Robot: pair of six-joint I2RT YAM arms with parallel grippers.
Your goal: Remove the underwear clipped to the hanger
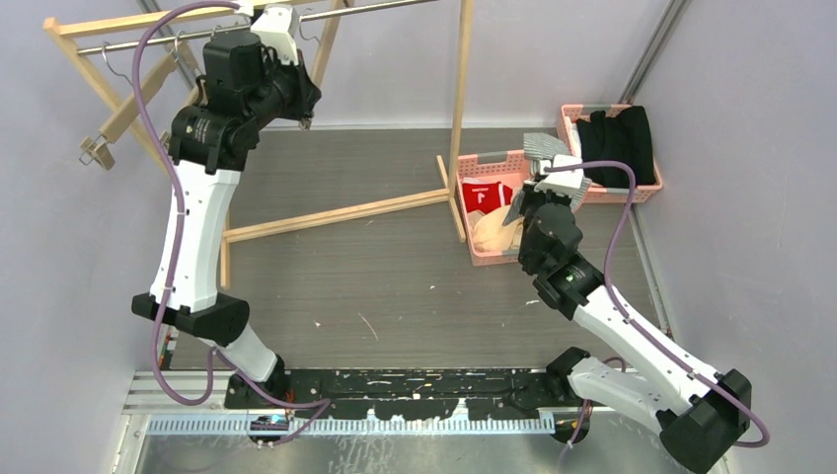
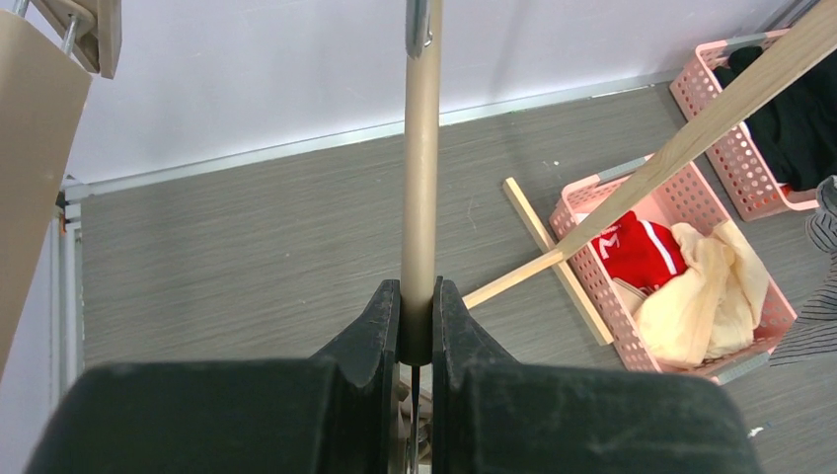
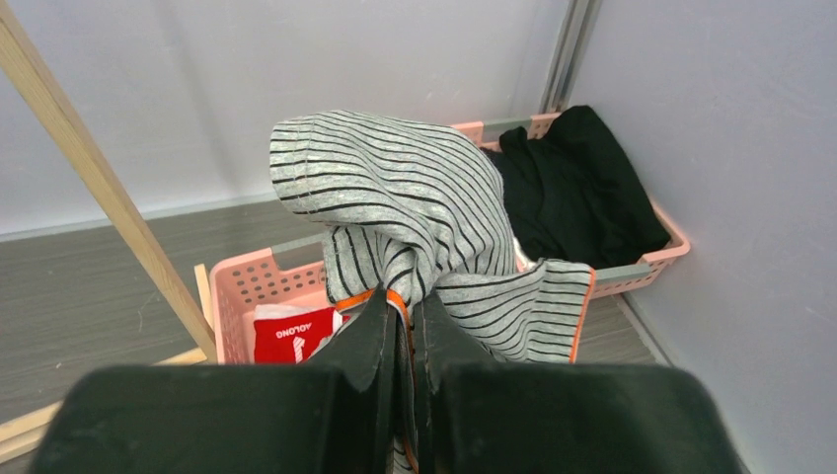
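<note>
At the upper left of the top view, the left gripper [image 2: 417,326] is clenched on the tan hanger [image 2: 421,178], whose long axis runs straight away from its fingers. Right of centre, the pink basket [image 1: 484,158] holds the red shorts [image 1: 486,194] and cream shorts [image 1: 491,234]. The right gripper [image 3: 403,316], on the nearer arm, pinches the striped shorts [image 3: 415,197] by that basket's right rim, so I judge the drop lies slightly leftward.

We see open grey wood-grain tabletop [image 1: 395,286] between our arms, free to cross. A tall pale wooden rack post [image 1: 459,118] and its slanting wooden floor bar [image 1: 336,215] block the middle. Right of centre sits a pink perforated plastic basket [image 1: 489,260], part filled with red and cream underwear [image 1: 486,196], and against the right wall a second pink basket [image 1: 569,118].
</note>
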